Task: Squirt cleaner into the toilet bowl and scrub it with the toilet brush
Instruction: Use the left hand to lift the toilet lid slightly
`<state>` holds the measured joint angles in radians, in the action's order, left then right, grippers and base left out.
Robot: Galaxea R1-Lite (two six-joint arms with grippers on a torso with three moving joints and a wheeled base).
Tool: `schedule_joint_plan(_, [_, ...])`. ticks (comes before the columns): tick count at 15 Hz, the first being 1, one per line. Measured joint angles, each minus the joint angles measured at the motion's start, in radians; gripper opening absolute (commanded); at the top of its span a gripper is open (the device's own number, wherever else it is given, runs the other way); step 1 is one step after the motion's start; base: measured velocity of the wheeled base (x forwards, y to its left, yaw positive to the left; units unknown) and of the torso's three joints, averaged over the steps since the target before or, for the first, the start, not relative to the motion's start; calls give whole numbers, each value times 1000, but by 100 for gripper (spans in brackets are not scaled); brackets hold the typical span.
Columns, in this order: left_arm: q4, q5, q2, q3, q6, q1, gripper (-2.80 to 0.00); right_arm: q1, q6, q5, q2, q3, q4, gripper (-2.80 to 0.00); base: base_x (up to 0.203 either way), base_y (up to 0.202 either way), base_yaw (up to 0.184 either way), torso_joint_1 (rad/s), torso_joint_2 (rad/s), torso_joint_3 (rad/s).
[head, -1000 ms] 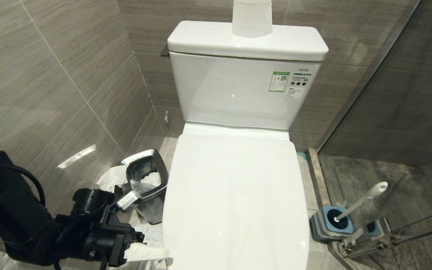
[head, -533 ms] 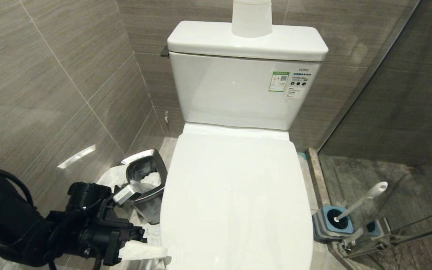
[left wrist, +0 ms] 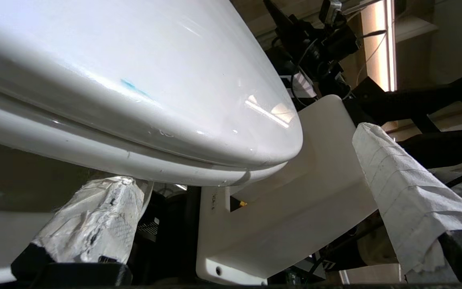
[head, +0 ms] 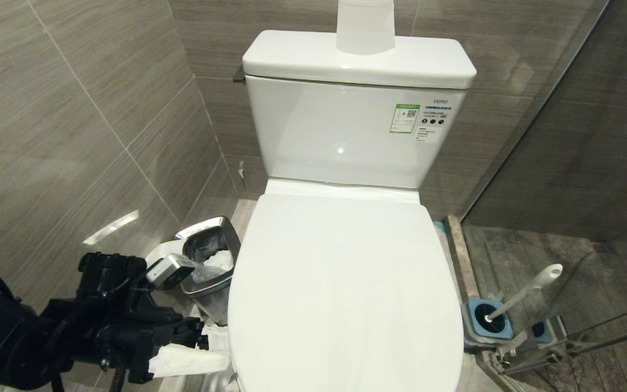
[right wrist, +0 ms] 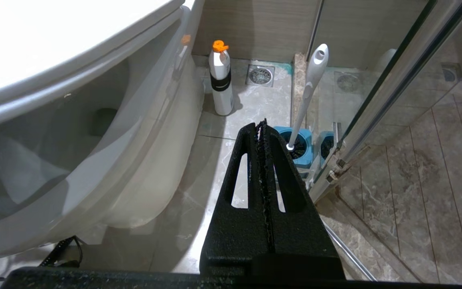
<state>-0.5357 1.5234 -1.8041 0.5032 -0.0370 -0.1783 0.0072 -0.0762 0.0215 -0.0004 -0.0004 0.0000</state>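
The toilet bowl point(head: 346, 305) has its white lid and seat partly raised, so the inside shows beneath. My left gripper point(head: 210, 348) is open at the lid's front left edge, its paper-wrapped fingers point(left wrist: 407, 192) standing wide on either side of the rim. A small turquoise smear of cleaner point(left wrist: 132, 86) marks the lid. The toilet brush point(head: 526, 291) stands in its blue holder point(head: 485, 324) on the floor to the right. In the right wrist view my right gripper point(right wrist: 262, 124) is shut and empty, low beside the bowl point(right wrist: 134, 160), with the brush point(right wrist: 309, 92) just beyond it.
A steel bin point(head: 210, 256) with paper in it stands left of the toilet, close to my left arm. A white bottle with an orange cap point(right wrist: 221, 80) stands on the floor behind the bowl. A glass shower partition point(head: 564, 218) bounds the right. A paper roll point(head: 365, 24) sits on the tank.
My left gripper has shifted left and higher in the head view, staying open at the lid's edge. The lid's front now shows wider and nearer. The brush has not moved.
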Motion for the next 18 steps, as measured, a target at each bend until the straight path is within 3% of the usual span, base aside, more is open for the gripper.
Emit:
schedule_joint_plan(13, [-5, 0, 88, 111, -3, -12, 0, 0, 0, 0, 0, 0, 0, -280, 0, 0, 0, 0, 0, 0])
schedule_joint_plan(18, [1, 0, 107, 167, -41, -10, 0, 0, 0, 0, 0, 0, 0, -280, 0, 0, 0, 0, 0, 0])
